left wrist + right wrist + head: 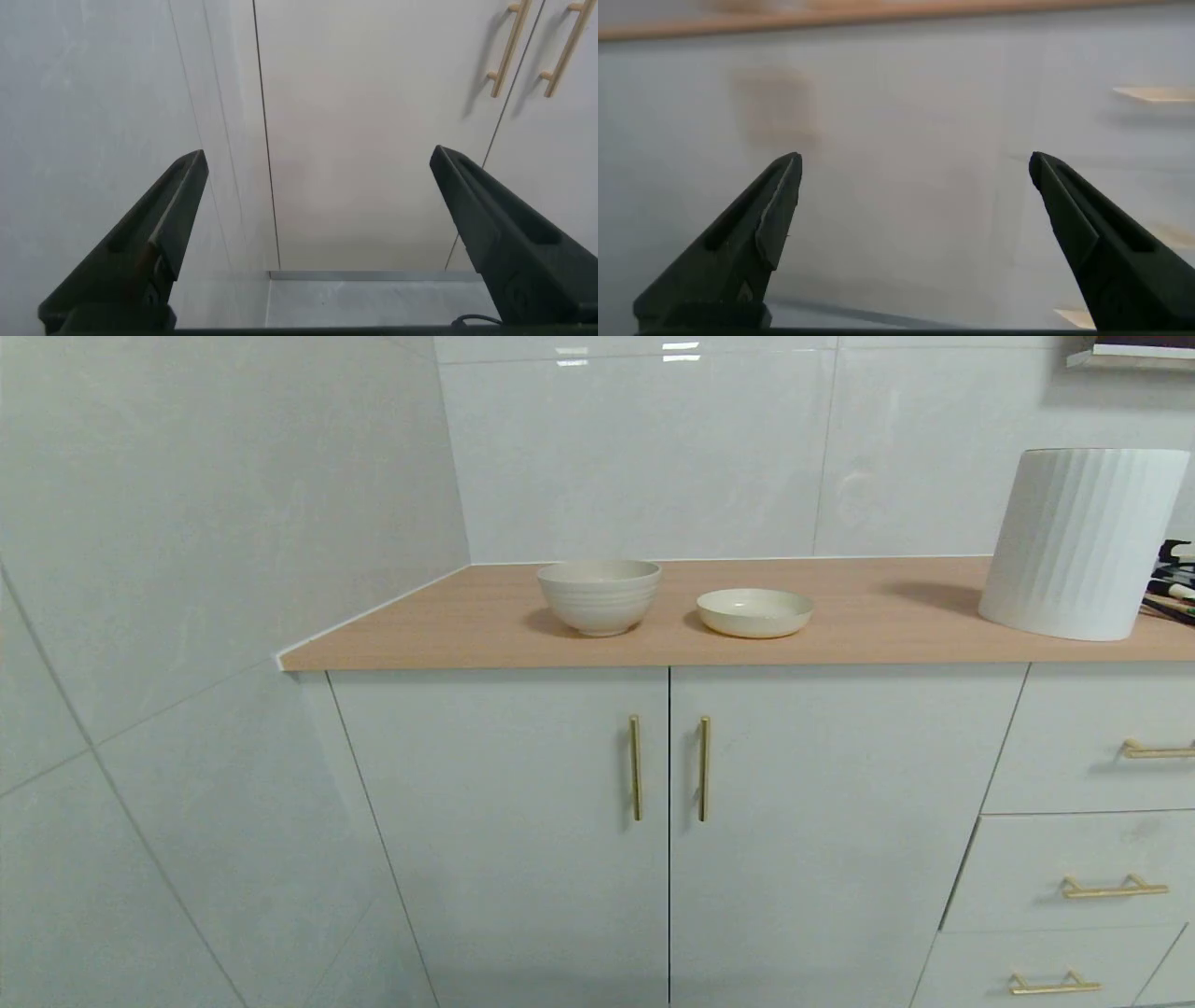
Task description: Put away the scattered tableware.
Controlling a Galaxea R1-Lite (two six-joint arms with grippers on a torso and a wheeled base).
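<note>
Head view: on the wooden countertop (pixel 887 616), a ribbed bowl (pixel 598 595) standing upright. Just beside it on the robot's right, a shallow dish (pixel 754 612), close but not touching. Farther right along the same top, a tall white ribbed canister (pixel 1083 541), well apart from the dish. Below the top, two closed cabinet doors (pixel 504 821) with gold handles (pixel 635 767) side by side at the middle seam. To the right of the doors, a stack of closed drawers (pixel 1092 737).

Left wrist view: left gripper (pixel 318 154) with fingers (pixel 159 243) spread wide, nothing between them. In the gap between the fingers, the pale face of a cabinet door, with a vertical seam nearer to one finger than to the other. Past the tip of the other finger, the two gold handles. Near the finger bases, a grey strip of floor (pixel 364 299).

Right wrist view: right gripper (pixel 915 157) also wide apart, fingers gripping nothing. Between the fingers, a blurred white cabinet front. Far beyond the fingertips, the countertop's wooden edge. Outward of one finger, a pale drawer handle (pixel 1158 93).

Bowl and dish up on the countertop, well apart from both pairs of fingers, neither held nor touched.
</note>
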